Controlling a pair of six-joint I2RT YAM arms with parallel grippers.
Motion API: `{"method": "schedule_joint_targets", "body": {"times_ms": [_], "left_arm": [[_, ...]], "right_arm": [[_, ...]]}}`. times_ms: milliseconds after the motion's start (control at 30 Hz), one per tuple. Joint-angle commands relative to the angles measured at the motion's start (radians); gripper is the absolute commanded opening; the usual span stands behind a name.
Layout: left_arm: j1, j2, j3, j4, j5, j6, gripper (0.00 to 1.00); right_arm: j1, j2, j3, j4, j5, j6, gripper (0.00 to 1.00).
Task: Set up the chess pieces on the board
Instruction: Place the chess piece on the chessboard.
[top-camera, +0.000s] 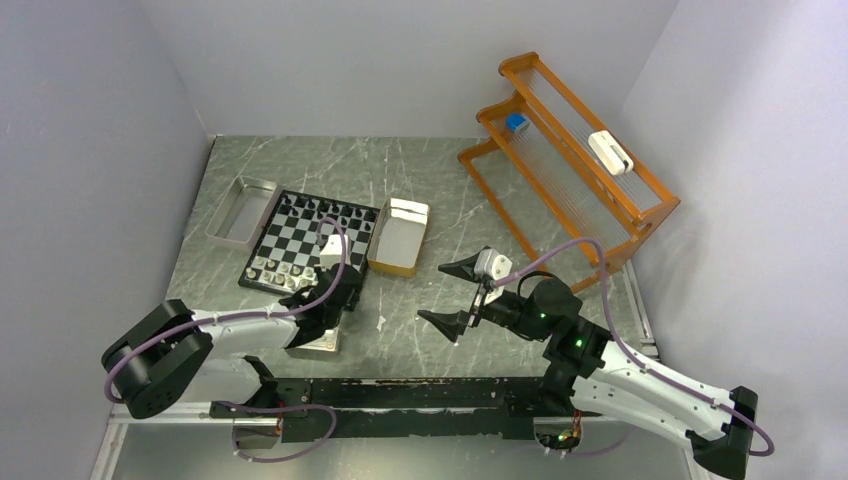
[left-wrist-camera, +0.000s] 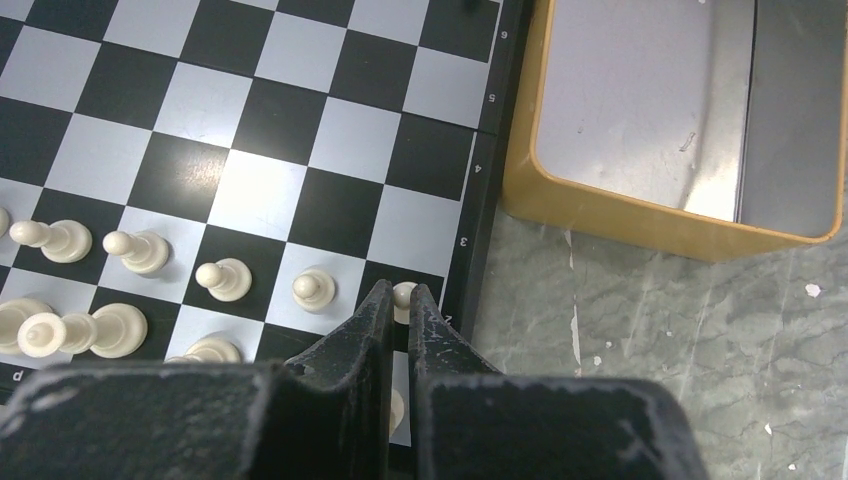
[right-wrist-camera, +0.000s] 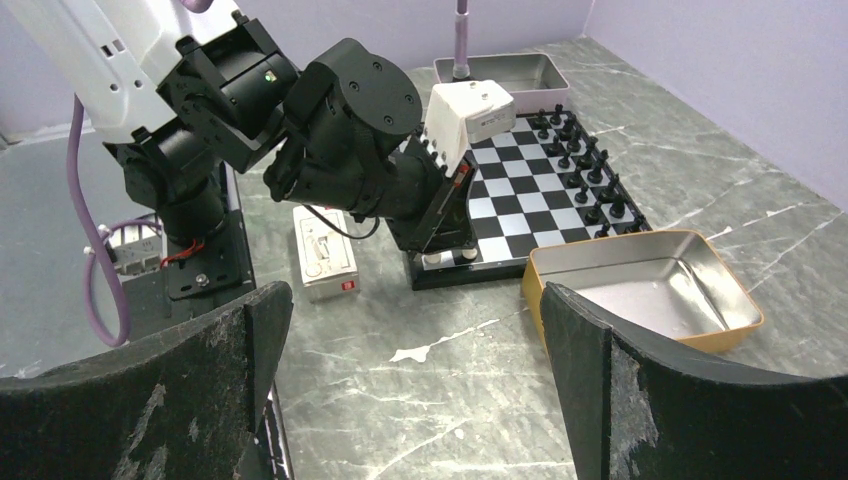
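The board lies on the left half of the table, straight ahead of my left arm. Black pieces stand along its far edge, and pale pieces crowd the edge nearest my bases. From my left wrist I see pale pawns standing in a row across the second rank, with larger pale pieces behind them, closer to me.

The last pawn of that row is on the edge file, just inside the black rim. My left gripper is right on it: the fingers are drawn almost together, leaving only a thin slit, and the pawn's head sits between the tips. The wrist hangs low over the board's near right corner.

Just beside the board's right rim is a tan tin with a bare metal floor; I cannot tell whether it touches the rim. A grey metal tray sits off the board's far left corner. A small white-and-red carton lies on the table near the board's near edge, by my left arm.

My right gripper hangs above the marble to the right of the tin, well apart from the board. Its fingers are spread wide with nothing between them. An orange rack stands at the table's far right
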Motion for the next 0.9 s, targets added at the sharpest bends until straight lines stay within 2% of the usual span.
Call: {"method": "schedule_joint_targets", "body": {"times_ms": [0,367,700,767,867], "left_arm": [[-0.014,0.015,0.027,-0.049,-0.017,0.0,0.11],[-0.018,-0.01,0.022,-0.063,-0.009,-0.006,0.19],[-0.02,-0.005,0.026,-0.072,-0.021,-0.013,0.21],[-0.019,-0.005,0.029,-0.071,-0.015,-0.008,0.24],[-0.019,-0.015,0.041,-0.082,-0.006,-0.005,0.35]], "right_arm": [[0.001,-0.015,0.005,0.021,0.006,0.003,1.0],[0.0,-0.012,-0.001,0.028,0.002,0.006,1.0],[0.0,-0.018,-0.005,0.025,0.003,0.008,1.0],[0.0,-0.014,-0.004,0.028,0.002,0.01,1.0],[0.001,-0.01,-0.004,0.03,-0.003,0.016,1.0]]}}
